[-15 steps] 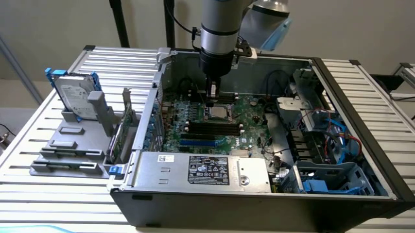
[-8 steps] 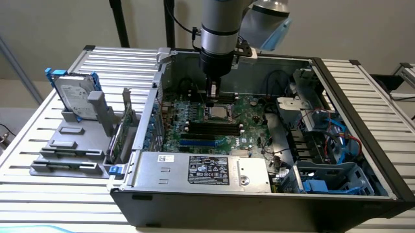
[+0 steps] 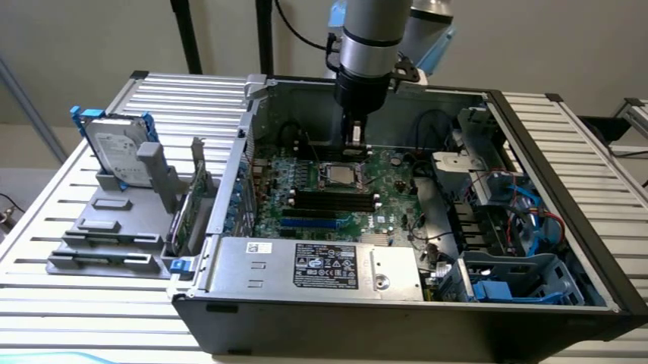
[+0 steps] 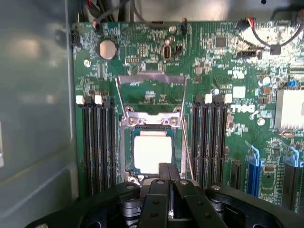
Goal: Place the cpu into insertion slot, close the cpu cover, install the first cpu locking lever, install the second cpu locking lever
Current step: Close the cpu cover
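A silver hard drive held in blue plastic rails stands upright in a grey plastic holder on the slatted metal table, on the exterior view's left. Beside it lies an open black desktop computer case. A silver boxed power supply with a white label runs along the case's near wall, and a green circuit board covers its floor.

At centre, the grey Universal Robots arm reaches straight down into the case, its black gripper low over the board. In the wrist view the gripper has its two dark fingers pressed together with nothing between them. Their tips are at the edge of the cpu, a small flat square chip with a pale silver-grey metal face.

The cpu lies seated in the insertion slot, a small square socket with a silver metal rim, flanked on both sides by long black memory slots. The cpu cover, a thin square silver metal frame with a central window, stands swung up off the chip on the side of the socket away from the gripper. A round silver coin battery sits beyond it on the board.

On the exterior view's right, a blue plastic drive cage sits among blue and red cables at the case's end.
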Available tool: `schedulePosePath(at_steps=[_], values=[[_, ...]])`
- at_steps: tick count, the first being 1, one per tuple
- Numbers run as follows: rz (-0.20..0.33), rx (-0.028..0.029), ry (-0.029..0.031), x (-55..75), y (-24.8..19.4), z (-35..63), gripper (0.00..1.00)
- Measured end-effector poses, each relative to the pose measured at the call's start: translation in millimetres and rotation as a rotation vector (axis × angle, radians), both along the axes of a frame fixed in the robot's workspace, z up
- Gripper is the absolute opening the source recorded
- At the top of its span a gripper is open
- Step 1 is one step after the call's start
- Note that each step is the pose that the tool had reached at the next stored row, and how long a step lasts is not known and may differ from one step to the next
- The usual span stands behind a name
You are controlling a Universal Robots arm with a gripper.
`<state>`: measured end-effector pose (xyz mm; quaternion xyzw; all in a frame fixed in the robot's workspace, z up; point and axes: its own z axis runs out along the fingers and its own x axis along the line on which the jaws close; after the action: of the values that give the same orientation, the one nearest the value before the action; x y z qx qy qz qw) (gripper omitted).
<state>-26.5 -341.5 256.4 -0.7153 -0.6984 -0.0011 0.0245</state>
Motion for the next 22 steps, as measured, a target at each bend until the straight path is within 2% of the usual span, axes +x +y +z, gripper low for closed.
schedulePosePath(at_steps=[6,16,20,22], values=[[0.000,0.0000,0.0136,27.4,0.0,16.0,0.11],[0.000,0.0000,0.0151,72.5,0.4,17.6,0.11],[0.001,0.0001,0.0151,84.6,3.3,17.4,0.11],[0.001,0.0001,0.0150,88.1,6.5,16.2,0.11]])
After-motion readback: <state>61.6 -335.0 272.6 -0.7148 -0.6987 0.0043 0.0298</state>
